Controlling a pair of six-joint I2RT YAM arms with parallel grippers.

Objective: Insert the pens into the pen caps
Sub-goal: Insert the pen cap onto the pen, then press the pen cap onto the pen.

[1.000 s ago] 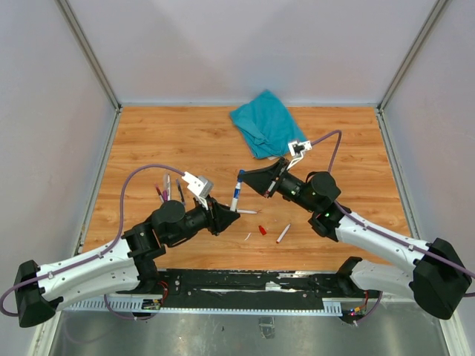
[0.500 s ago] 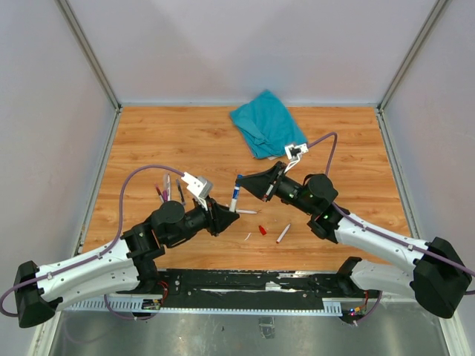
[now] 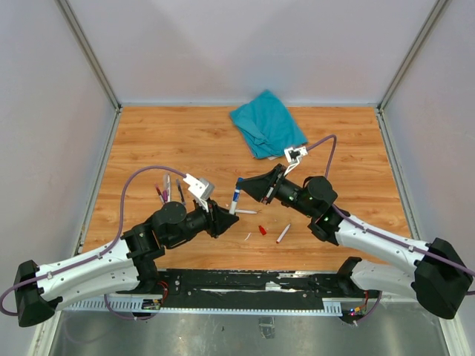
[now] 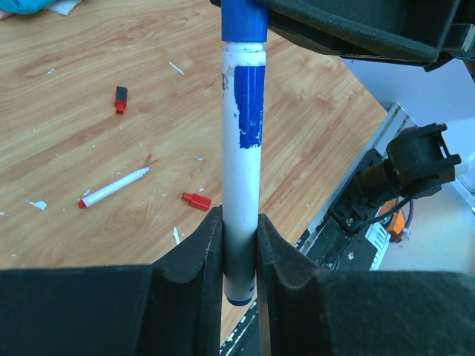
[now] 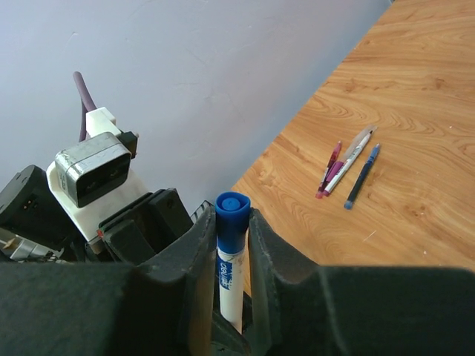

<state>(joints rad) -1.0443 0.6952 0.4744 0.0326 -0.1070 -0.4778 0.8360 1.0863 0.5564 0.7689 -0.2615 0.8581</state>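
Observation:
A white-barrelled pen [image 4: 243, 148] with blue markings stands upright between the arms [image 3: 234, 200]. My left gripper [image 4: 240, 245] is shut on its lower barrel. A blue pen cap [image 5: 232, 215] sits on the pen's top end [image 3: 237, 182], and my right gripper [image 5: 230, 222] is closed around that cap. On the table lie a loose red cap [image 3: 262, 231], a red-tipped pen [image 3: 283, 233] and a small dark-and-red cap [image 4: 120, 99]. Several more pens [image 3: 168, 190] lie in a group to the left [image 5: 349, 167].
A crumpled teal cloth [image 3: 267, 124] lies at the back centre-right. A white scrap [image 3: 247, 236] lies near the red cap. The wooden table [image 3: 185, 141] is walled on three sides, with a black rail [image 3: 245, 282] along the near edge.
My right gripper and wrist have shifted slightly toward the near edge and the left, staying on the cap. The left gripper still holds the pen in the same spot.

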